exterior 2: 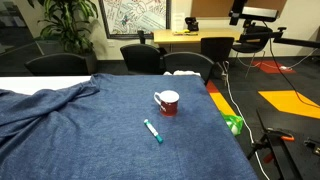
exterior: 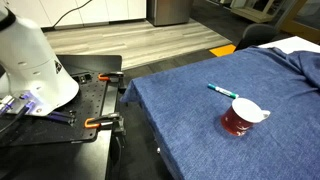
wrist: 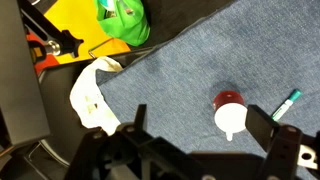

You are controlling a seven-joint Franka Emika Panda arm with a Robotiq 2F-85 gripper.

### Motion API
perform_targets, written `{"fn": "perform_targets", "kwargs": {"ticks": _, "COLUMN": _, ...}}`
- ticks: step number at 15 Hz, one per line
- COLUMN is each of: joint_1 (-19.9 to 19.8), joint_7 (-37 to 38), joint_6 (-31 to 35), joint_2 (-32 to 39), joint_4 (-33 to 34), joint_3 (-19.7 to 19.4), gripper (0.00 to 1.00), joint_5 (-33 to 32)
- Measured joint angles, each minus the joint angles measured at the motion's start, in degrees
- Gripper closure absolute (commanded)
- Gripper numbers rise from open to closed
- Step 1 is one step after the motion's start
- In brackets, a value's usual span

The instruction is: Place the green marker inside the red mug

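Observation:
The red mug [exterior: 240, 118] stands upright on the blue cloth, its white handle to one side. It also shows in the other exterior view [exterior 2: 167, 102] and from above in the wrist view [wrist: 230, 110]. The green marker [exterior: 222, 90] lies flat on the cloth a short way from the mug, apart from it. It also shows in the other exterior view [exterior 2: 153, 131] and in the wrist view [wrist: 290, 101]. My gripper [wrist: 200, 122] is open and empty, high above the cloth, with the mug near its right finger. It is seen in only one exterior view.
The blue cloth [exterior: 190, 135] covers the table. A green object [wrist: 122, 20] and a white cloth [wrist: 95, 95] lie past the table edge. The white robot base [exterior: 30, 60] stands on a black plate with orange clamps [exterior: 105, 78]. Chairs [exterior 2: 140, 58] stand behind the table.

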Motion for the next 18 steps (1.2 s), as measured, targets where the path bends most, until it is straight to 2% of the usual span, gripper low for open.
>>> {"fn": "perform_targets", "kwargs": {"ticks": 12, "joint_1": 0.3, "joint_7": 0.0, "joint_6": 0.0, "joint_2": 0.4, "joint_4": 0.2, "joint_3": 0.0, "gripper": 0.00, "joint_5": 0.0}}
{"fn": "perform_targets", "kwargs": {"ticks": 18, "joint_1": 3.9, "joint_7": 0.0, "joint_6": 0.4, "joint_2": 4.0, "joint_4": 3.2, "joint_3": 0.7, "gripper": 0.00, "joint_5": 1.2}}
